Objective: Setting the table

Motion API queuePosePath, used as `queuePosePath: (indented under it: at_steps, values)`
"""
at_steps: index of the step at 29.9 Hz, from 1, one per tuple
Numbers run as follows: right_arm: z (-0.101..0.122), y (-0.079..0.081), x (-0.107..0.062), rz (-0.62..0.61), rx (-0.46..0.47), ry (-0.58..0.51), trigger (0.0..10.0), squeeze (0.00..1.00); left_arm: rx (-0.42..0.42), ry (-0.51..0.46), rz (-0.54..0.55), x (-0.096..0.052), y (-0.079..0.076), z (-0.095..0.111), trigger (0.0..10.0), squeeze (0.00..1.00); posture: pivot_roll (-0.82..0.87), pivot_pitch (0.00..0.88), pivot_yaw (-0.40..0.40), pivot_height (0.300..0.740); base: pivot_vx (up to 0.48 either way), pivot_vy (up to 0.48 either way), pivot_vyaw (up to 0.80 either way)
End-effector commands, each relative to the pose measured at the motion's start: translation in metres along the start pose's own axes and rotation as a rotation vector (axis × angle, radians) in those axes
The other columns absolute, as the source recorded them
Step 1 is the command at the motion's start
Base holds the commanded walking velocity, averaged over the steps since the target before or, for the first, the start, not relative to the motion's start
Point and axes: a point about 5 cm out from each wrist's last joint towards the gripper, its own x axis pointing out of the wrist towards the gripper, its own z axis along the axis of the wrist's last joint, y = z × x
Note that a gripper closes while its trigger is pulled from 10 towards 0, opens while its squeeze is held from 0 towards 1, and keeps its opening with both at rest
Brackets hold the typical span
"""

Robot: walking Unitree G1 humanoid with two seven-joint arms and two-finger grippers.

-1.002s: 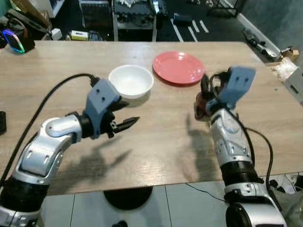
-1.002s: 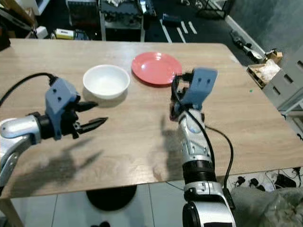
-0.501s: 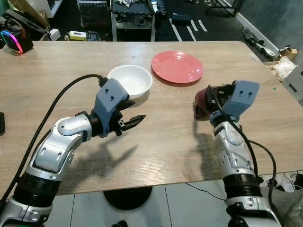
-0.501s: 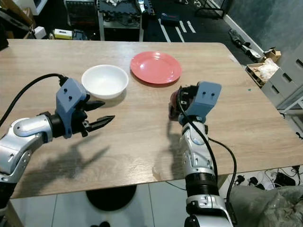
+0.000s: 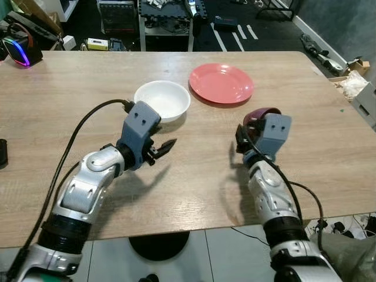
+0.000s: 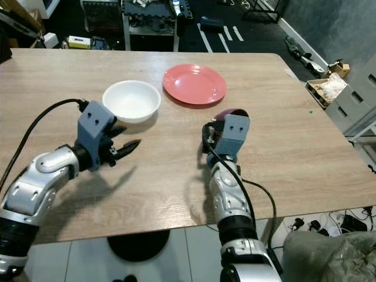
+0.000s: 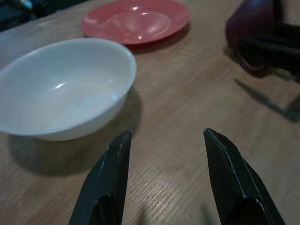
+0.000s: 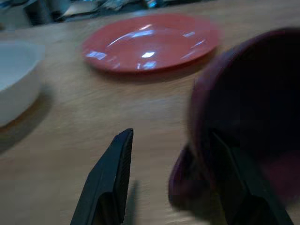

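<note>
A white bowl (image 5: pixel 163 100) and a red plate (image 5: pixel 221 83) sit side by side on the far middle of the wooden table (image 5: pixel 194 182). My left gripper (image 5: pixel 163 147) hovers open just in front of the bowl, nothing between its fingers (image 7: pixel 112 178). A maroon cup (image 5: pixel 258 113) is at my right gripper (image 5: pixel 243 138), tilted with its mouth toward the wrist. In the right wrist view one finger (image 8: pixel 236 187) lies in the mouth of the cup (image 8: pixel 253 117), the other finger (image 8: pixel 110 183) stands well clear, and bare table shows between them. I cannot tell whether the cup rests on the table.
A device with coloured lights (image 5: pixel 20 50) stands at the table's far left corner, and a dark object (image 5: pixel 2 151) lies at the left edge. Shelves and clutter (image 5: pixel 167 20) stand on the floor beyond the table. The table's front edge is close below both arms.
The right wrist has turned and drawn in, and the maroon cup now shows above its blue housing. The left gripper has come nearer the middle, still open.
</note>
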Motion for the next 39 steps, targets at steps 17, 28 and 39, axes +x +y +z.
queuePosePath:
  at_steps: [17, 28, 39]
  values:
    - [-0.005, -0.002, 0.001, 0.046, -0.037, 0.000, 0.0, 0.00, -0.034, -0.016, 0.105, -0.004, 0.008, -0.003, 10.0, 0.00, 0.12, 0.134, 0.016, 0.740, 0.000, 0.000, 0.00]
    - [0.042, 0.001, -0.008, 0.318, -0.187, -0.128, 0.0, 0.00, -0.013, -0.051, 0.086, -0.010, 0.006, 0.006, 10.0, 0.00, 0.09, 0.125, 0.010, 0.740, 0.000, 0.000, 0.00]
    - [0.065, -0.011, -0.024, 0.559, -0.440, -0.113, 10.0, 0.00, 0.066, -0.095, -0.011, -0.026, -0.001, 0.026, 10.0, 0.00, 0.08, 0.120, 0.012, 0.740, 0.000, 0.000, 0.00]
